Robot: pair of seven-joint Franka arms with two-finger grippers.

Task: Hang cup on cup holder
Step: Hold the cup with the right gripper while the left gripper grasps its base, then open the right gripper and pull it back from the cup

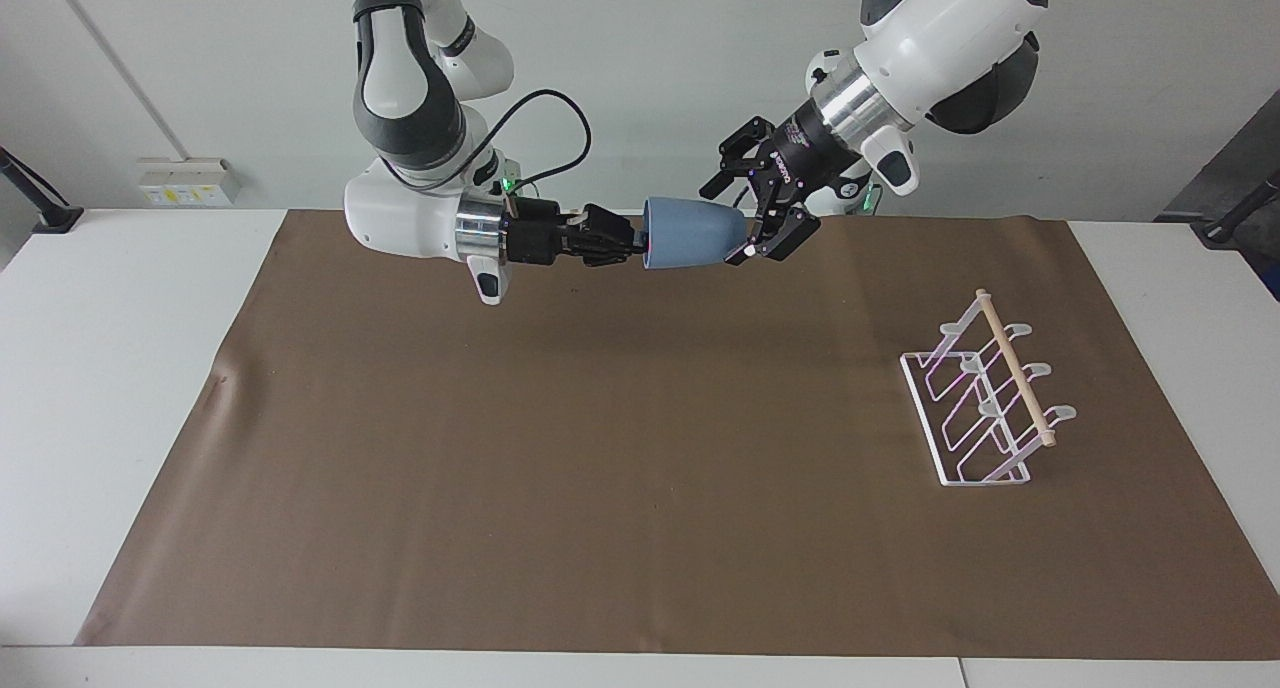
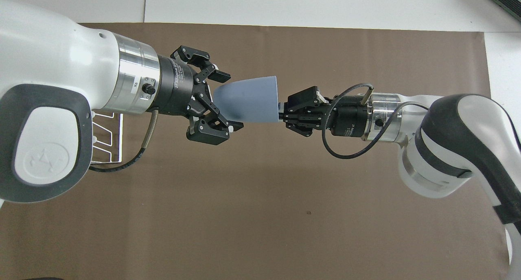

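The light blue cup (image 1: 692,233) (image 2: 249,99) hangs sideways in the air over the middle of the brown mat, base toward the left arm's end. My right gripper (image 1: 640,245) (image 2: 281,111) is shut on its rim. My left gripper (image 1: 733,224) (image 2: 231,100) is open, with one finger on each side of the cup's base; whether they touch it I cannot tell. The white wire cup holder (image 1: 985,398) with its wooden dowel stands on the mat toward the left arm's end. In the overhead view the left arm hides most of the cup holder (image 2: 109,127).
A brown mat (image 1: 600,468) covers most of the white table (image 1: 110,368). Nothing else lies on it. A white socket box (image 1: 187,181) sits on the wall at the right arm's end.
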